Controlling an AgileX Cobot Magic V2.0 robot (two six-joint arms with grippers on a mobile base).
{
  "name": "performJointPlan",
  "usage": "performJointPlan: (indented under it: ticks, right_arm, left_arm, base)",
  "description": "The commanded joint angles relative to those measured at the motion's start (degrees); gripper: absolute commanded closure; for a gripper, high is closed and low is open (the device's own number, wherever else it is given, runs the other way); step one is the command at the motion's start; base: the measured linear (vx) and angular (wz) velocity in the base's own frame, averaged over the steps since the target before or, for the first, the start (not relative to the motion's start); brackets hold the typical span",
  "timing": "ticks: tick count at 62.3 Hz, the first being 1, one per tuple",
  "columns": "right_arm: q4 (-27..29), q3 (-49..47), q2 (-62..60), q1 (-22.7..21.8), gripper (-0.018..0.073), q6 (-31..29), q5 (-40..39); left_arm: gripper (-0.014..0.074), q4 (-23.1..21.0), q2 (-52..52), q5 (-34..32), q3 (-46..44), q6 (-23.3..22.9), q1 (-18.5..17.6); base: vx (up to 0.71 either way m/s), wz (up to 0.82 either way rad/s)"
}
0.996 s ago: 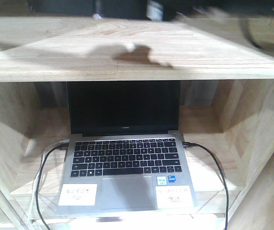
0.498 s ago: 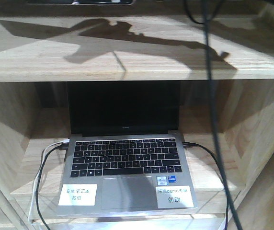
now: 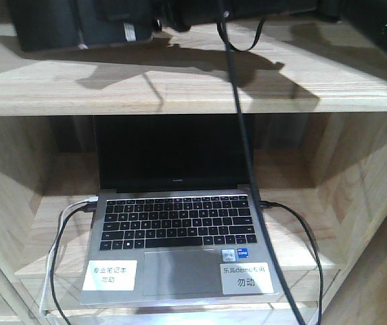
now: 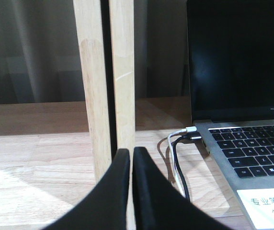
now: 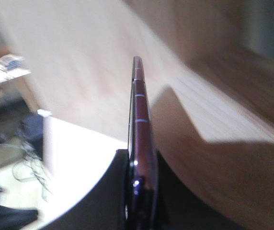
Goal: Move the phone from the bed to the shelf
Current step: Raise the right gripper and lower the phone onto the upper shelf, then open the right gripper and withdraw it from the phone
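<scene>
The phone (image 5: pixel 139 105) shows edge-on in the right wrist view, its pinkish-gold rim upright, with my right gripper (image 5: pixel 141 155) shut on its lower part. In the front view the phone (image 3: pixel 51 27) is a flat black slab with a white sticker, held just above the top plank of the pale wood shelf (image 3: pixel 180 88) at the upper left. My left gripper (image 4: pixel 131 152) is shut on nothing and sits low in front of two wooden uprights (image 4: pixel 122 72) of the shelf. The bed is out of view.
A silver laptop (image 3: pixel 180 223) stands open in the lower bay, with cables (image 3: pixel 58 257) plugged in at both sides. A black cable (image 3: pixel 247 169) from my right arm hangs across the front of the bay. The laptop (image 4: pixel 252 143) lies right of the left gripper.
The right arm has come down into the top of the front view with the phone, over the top plank. Its shadow has grown and the hanging cable has swung left.
</scene>
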Motion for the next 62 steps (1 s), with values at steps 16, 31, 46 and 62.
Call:
performJointPlan:
  ticks: [16,31,46,62]
  right_arm:
    - [2.58,-2.09,-2.14,-0.35,0.0559,-0.11,-3.18]
    - [2.58,-2.09,-2.14,-0.43,0.0524,-0.11,-5.00]
    - [2.53,-2.09,-2.14,-0.43,0.0374,-0.11,-5.40]
    - [-0.48,-2.09,-2.14,-0.43,0.0079,3.07,-7.39]
  left_arm:
    - [0.0596,-0.52,-0.34,-4.26,0.14,-0.22,-0.23]
    - [0.0596,-0.52,-0.34,-4.26,0.14,-0.22,-0.23]
    - [0.0596,-0.52,-0.34,-4.26,0.14,-0.22,-0.23]
    - [0.0596,-0.52,-0.34,-4.26,0.14,-0.22,-0.23]
  base:
    - [0.00,0.00]
    - [0.00,0.00]
    - [0.00,0.00]
    - [0.00,0.00]
